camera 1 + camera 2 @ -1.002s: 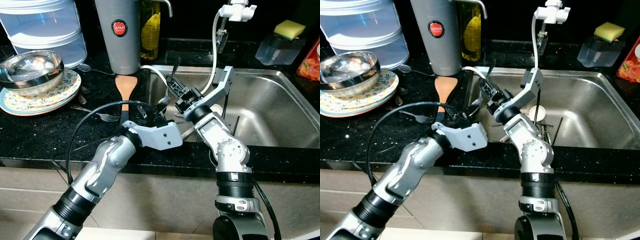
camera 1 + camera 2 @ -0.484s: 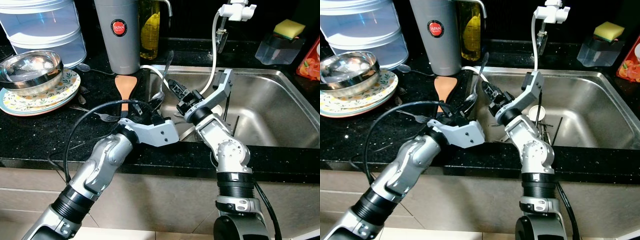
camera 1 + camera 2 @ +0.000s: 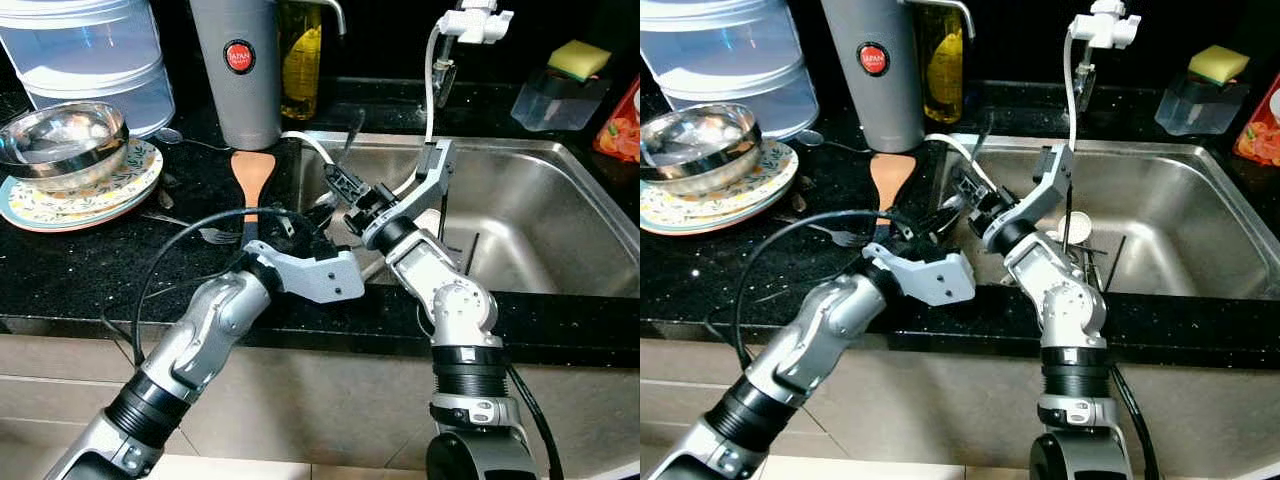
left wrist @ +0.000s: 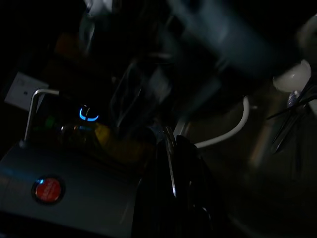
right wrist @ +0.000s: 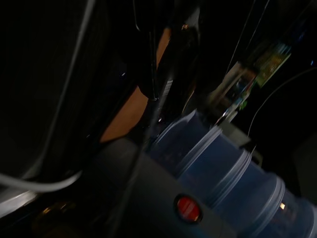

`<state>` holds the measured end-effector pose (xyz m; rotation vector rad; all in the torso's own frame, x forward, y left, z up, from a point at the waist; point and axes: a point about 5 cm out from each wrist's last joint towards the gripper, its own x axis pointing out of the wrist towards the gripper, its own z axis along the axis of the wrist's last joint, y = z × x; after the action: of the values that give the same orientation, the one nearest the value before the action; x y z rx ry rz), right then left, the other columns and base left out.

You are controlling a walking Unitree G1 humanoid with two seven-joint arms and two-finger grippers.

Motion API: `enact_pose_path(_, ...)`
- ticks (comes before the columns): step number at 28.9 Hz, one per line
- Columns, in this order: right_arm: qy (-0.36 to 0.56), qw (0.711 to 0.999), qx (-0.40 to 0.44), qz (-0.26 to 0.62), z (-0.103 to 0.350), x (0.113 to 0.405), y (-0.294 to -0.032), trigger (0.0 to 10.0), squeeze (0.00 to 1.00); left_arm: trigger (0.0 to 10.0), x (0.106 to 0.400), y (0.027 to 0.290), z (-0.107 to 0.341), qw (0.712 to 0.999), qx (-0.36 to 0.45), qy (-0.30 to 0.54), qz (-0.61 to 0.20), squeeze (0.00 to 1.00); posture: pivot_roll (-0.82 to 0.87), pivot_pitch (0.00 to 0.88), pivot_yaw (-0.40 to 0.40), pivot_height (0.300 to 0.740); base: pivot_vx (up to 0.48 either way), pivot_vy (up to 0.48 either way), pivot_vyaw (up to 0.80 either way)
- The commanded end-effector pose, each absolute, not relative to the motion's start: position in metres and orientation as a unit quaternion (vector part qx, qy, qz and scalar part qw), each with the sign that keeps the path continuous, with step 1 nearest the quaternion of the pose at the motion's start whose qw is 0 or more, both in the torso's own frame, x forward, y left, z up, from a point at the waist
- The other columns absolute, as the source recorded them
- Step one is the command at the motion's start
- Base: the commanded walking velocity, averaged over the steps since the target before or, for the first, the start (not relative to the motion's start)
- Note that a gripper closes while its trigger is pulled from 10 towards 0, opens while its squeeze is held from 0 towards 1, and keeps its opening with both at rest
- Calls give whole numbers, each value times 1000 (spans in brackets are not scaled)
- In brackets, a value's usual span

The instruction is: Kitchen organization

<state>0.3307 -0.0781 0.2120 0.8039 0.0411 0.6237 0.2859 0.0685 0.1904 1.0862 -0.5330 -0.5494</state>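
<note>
L gripper at sink front-left rim; fingers look together, a thin metal strip between them in the wrist view, can't confirm the grip. R gripper just beyond, over sink's left edge, close to spoon, handle tilted up. Fork and wooden spatula on counter left of sink. Bowl on plates further left. Grey flask behind sink's left corner.

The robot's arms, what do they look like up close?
Both are silver metal in rounded segments, with ribbed black rings at the joints. A loose black cable loops off the left arm. The left gripper and right gripper have long black fingers.
</note>
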Motion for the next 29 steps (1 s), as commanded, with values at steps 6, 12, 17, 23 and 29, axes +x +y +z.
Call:
enact_pose_path(6, 14, 875, 392, 283, 212, 331, -83, 0, 0, 10000, 287, 70, 173, 774, 525, -213, -284, 0, 173, 0, -28, 740, 0, 0, 0)
enact_pose_path(12, 5, 876, 396, 274, 213, 332, -88, 0, 0, 10000, 290, 74, 174, 784, 522, -207, -265, 0, 175, 0, -28, 740, 0, 0, 0)
enact_pose_path(17, 3, 878, 395, 270, 214, 336, -90, 0, 0, 10000, 294, 78, 182, 796, 510, -218, -245, 1000, 188, 0, -36, 740, 0, 0, 0)
enact_pose_path(23, 5, 882, 392, 263, 214, 339, -89, 0, 0, 10000, 292, 83, 201, 822, 467, -254, -203, 1000, 203, 0, -45, 740, 0, 0, 0)
enact_pose_path(29, 6, 891, 389, 235, 212, 344, -94, 10000, 0, 10000, 285, 87, 206, 838, 439, -256, -197, 0, 211, 0, -50, 740, 0, 0, 0)
